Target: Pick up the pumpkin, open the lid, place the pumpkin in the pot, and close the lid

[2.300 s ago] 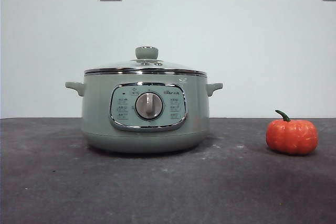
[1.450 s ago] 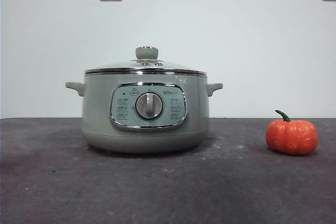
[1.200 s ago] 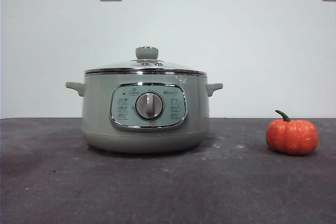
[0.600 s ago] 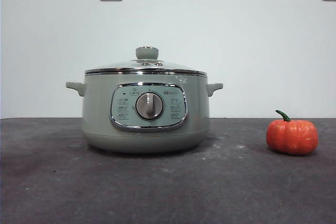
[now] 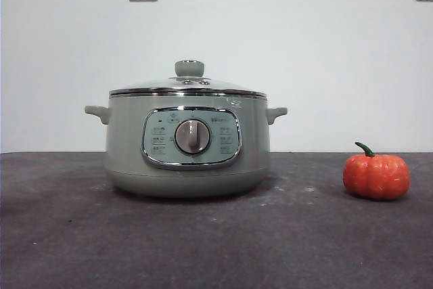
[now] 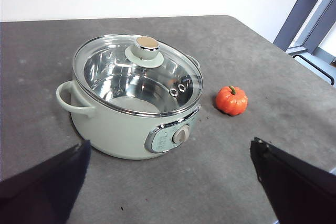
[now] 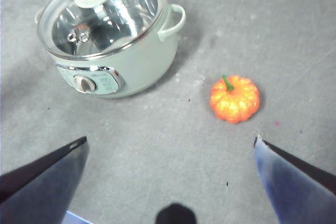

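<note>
While both arms hang high above the dark table (image 5: 216, 241), the left gripper (image 6: 168, 182) and the right gripper (image 7: 168, 182) each have their 2 jaws wide apart and hold nothing. Nearest the front edge, out toward the table's right side, sits the pumpkin (image 5: 376, 175), well apart from the pot (image 5: 188, 143). Farther back, the lid (image 5: 188, 86) sits shut on the pot.

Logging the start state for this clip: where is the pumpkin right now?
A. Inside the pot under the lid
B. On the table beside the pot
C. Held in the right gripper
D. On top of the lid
B: the pumpkin sits on the table, apart from the pot, whose lid is on; both grippers are open and empty.
</note>
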Tool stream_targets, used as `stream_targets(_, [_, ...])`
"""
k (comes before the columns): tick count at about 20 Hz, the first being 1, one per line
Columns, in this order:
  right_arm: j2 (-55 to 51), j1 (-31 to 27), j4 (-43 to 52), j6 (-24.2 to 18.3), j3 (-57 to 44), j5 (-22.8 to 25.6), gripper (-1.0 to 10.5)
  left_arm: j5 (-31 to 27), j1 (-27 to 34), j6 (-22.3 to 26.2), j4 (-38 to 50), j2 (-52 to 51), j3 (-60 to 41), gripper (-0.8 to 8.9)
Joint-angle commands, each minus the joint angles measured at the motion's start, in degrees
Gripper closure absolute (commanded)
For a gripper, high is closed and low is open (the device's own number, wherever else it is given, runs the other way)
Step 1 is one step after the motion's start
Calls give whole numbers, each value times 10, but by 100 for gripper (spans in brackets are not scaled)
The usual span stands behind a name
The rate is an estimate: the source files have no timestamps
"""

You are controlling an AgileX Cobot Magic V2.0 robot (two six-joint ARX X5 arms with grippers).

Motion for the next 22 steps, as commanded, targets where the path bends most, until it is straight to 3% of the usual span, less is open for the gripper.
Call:
stream_targets(1, [31,2,15,-2,1,1,194,1,-2,3,3,0,0,-39])
stream_targets(5, [129,5,58,-2,1,6,194,1,-2,3,3,0,0,-39])
stream_targets(16, [425,47,218,-37,1,131,192,1,-2,3,3,0,0,-39])
stream_targets(22, [517,54,271,-45,1,156,192,1,-2,3,3,0,0,-39])
